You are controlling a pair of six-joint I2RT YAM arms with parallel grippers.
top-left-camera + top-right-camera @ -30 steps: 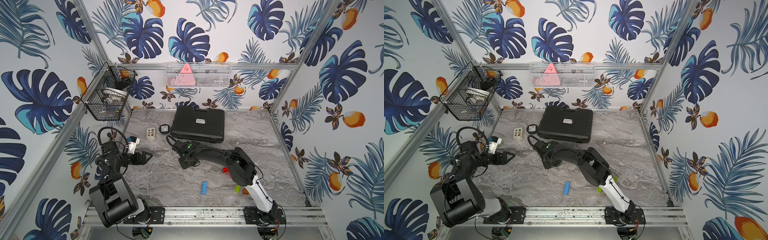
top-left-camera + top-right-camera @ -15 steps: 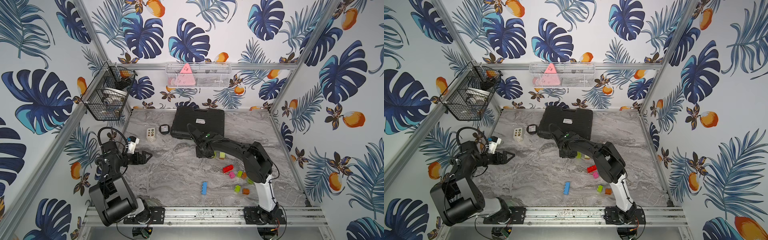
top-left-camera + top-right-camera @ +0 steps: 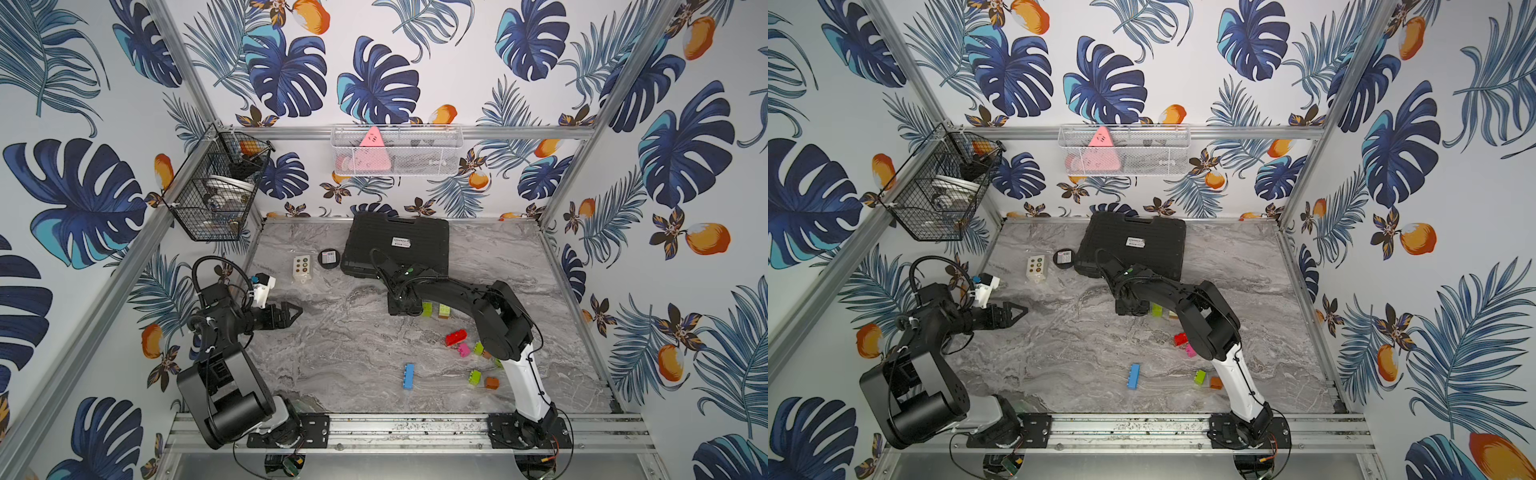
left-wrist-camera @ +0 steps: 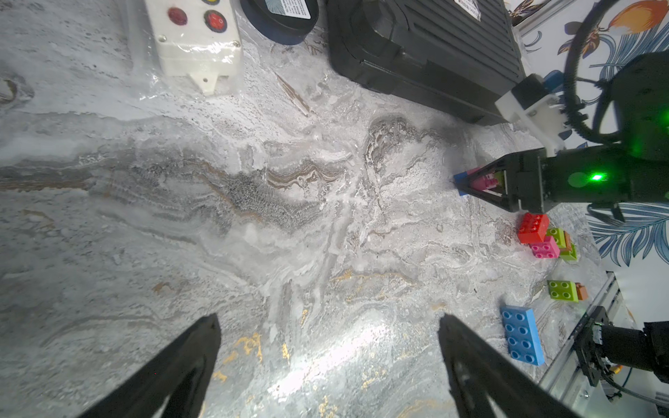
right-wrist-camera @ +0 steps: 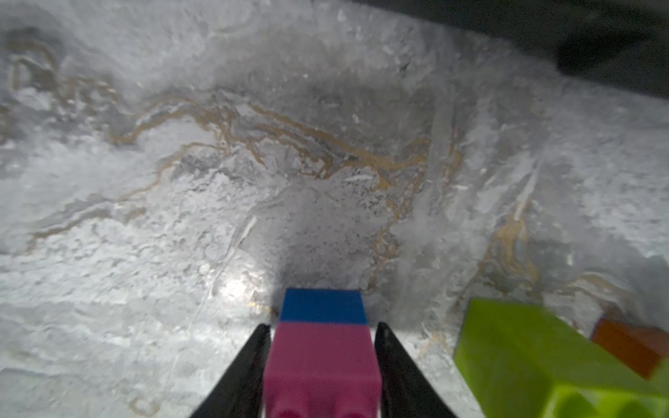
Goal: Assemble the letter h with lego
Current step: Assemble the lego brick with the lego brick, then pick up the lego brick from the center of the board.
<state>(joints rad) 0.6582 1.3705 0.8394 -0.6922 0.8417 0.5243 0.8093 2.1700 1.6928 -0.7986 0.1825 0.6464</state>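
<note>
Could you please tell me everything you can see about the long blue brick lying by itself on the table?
The long blue brick looks like smooth plastic, an oblong with eight round studs in two rows of four, facing left. It lies on its side on the marbled table, toward its front edge, touching nothing else. Its nearest neighbours, a red brick and a pink brick, lie apart from it.
</note>
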